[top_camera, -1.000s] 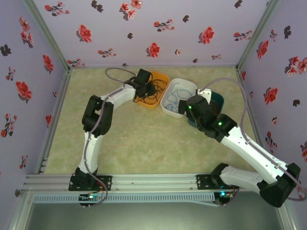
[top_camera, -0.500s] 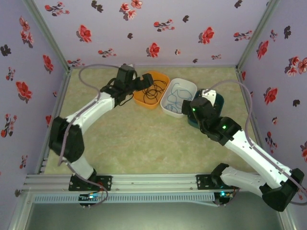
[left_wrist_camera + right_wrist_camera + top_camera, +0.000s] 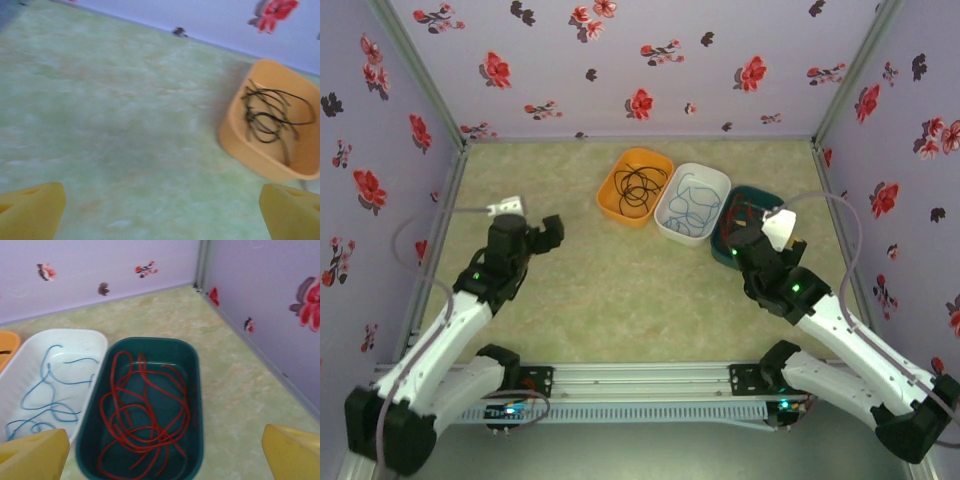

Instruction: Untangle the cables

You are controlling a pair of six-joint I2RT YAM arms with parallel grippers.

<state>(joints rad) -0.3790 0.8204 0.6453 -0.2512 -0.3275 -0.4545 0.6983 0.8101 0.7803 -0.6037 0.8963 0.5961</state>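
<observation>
Right arm (image 3: 820, 320) partly hides teal tray (image 3: 724, 243), red cable (image 3: 737, 212)

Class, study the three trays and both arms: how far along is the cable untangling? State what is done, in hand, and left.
Done: the black cable lies alone in the orange tray, the blue cable in the white tray, the red cable in the green tray. In hand: nothing; left gripper and right gripper are open, empty. Left: apparently nothing, though each cable loops loosely over itself.

Black cable (image 3: 265, 120), orange tray (image 3: 245, 150); blue cable (image 3: 688, 208), white tray (image 3: 75, 337); red cable (image 3: 145, 427), dark teal tray (image 3: 194, 365); mottled pale-green desk (image 3: 620, 290); lilac walls (image 3: 620, 80) with red and black flowers.
</observation>
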